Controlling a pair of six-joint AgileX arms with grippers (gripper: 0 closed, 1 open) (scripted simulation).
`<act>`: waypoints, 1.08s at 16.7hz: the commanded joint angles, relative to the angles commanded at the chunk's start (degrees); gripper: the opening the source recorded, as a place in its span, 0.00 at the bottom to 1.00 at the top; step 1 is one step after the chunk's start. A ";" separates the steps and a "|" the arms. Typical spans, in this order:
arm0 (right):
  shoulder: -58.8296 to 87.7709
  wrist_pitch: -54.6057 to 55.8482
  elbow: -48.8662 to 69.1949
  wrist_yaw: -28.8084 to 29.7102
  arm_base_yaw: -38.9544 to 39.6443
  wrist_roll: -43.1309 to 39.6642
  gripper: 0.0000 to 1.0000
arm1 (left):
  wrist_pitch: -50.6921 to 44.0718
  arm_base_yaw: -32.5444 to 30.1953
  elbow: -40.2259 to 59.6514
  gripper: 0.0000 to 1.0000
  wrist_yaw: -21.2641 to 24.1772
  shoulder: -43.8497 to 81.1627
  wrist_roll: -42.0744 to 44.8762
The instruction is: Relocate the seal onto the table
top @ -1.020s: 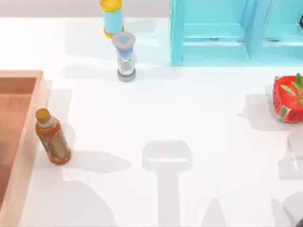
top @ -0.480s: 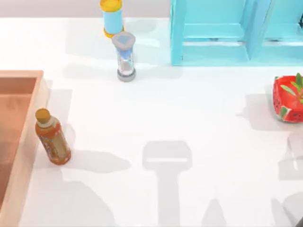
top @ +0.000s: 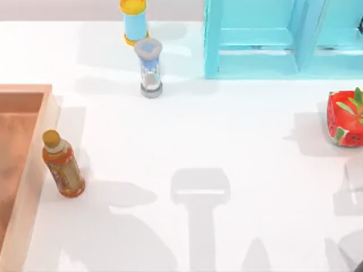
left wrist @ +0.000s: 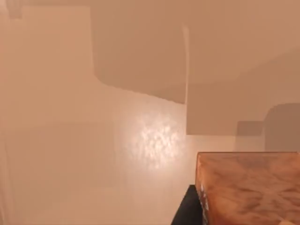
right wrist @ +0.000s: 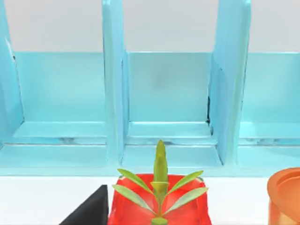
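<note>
In the left wrist view the seal [left wrist: 251, 187] shows as a tan-amber, wood-grained squarish block, close to the camera, over the orange-brown floor of the wooden tray [left wrist: 70, 140]. Its bottom is cut off at the frame's edge. A dark part of my left gripper [left wrist: 186, 208] lies right beside the block; I cannot tell whether it touches it. The white table [top: 238, 130] spreads across the top view. A dark part of my right gripper [right wrist: 90, 209] points at the red pot near the table's right edge.
The wooden tray [top: 35, 170] lies along the left edge, with an amber bottle [top: 62, 167] standing just beside it. An hourglass [top: 150, 68] and a blue-and-yellow cylinder [top: 134, 21] stand at the back. A turquoise shelf [top: 266, 39] fills the back right; a red plant pot [top: 346, 116] sits right.
The arm shadow at the table's front left has spread to the right. The bottle, hourglass, shelf and pot have not moved.
</note>
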 joint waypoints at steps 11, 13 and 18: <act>0.00 0.00 0.00 0.00 0.00 0.00 1.00 | -25.29 -21.73 18.44 0.00 0.11 -9.93 -22.06; 0.00 0.00 0.00 0.00 0.00 0.00 1.00 | -27.85 -24.99 19.04 0.00 0.32 -8.93 -25.84; 0.00 0.00 0.00 0.00 0.00 0.00 1.00 | -29.29 -27.16 19.03 0.00 0.42 -7.74 -28.33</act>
